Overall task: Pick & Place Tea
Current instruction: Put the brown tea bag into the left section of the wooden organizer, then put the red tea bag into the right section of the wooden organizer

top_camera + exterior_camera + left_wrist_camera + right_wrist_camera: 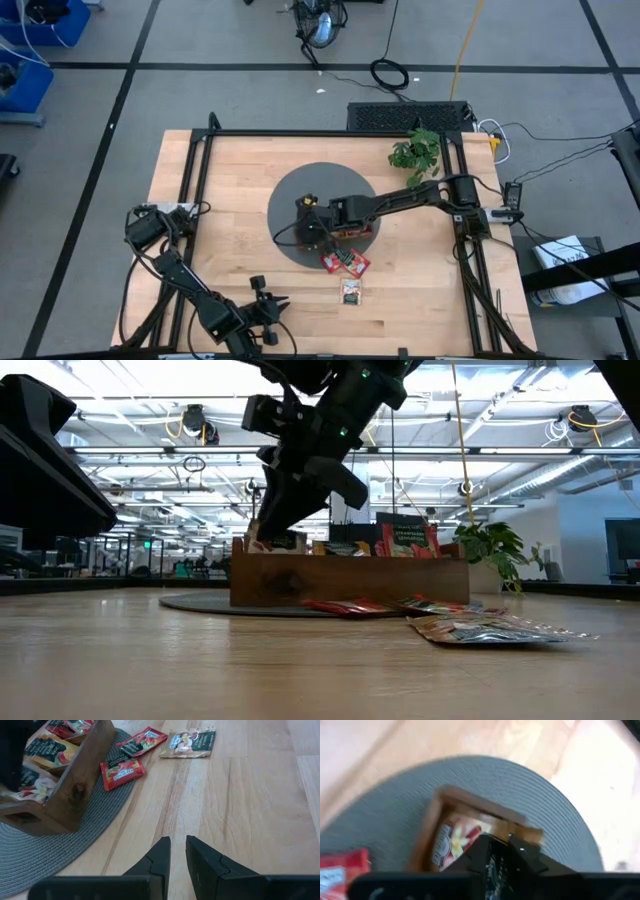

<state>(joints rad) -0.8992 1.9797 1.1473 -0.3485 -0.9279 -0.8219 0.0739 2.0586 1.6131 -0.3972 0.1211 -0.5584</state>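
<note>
- The left gripper waits at the near left part of the table, well apart from the tea; its own wrist view shows the fingers nearly together with a narrow gap and nothing between them.
- The wooden tray stands on the round grey mat at the table's middle; sachets stand upright in its compartments, among them a red-labelled one seen in the low view.
- The right gripper hangs directly over the tray's left end; its wrist view looks straight down into a compartment holding a pale sachet with a flower print; the dark fingertips sit close together just above it; they are parting, but whether they are holding anything cannot be told.
- Three sachets lie flat outside the tray: two red ones at the mat's near edge, just beside each other; one dark green sachet on bare wood a little nearer the table's front.
- These loose sachets lie toward the front and slightly right of the right jaws; the right arm is nearer to the red ones, but the left is at least as near to the green one; the green one's long axis seems to run roughly front to back, so the jaws would likely need to close across its short side.
</note>
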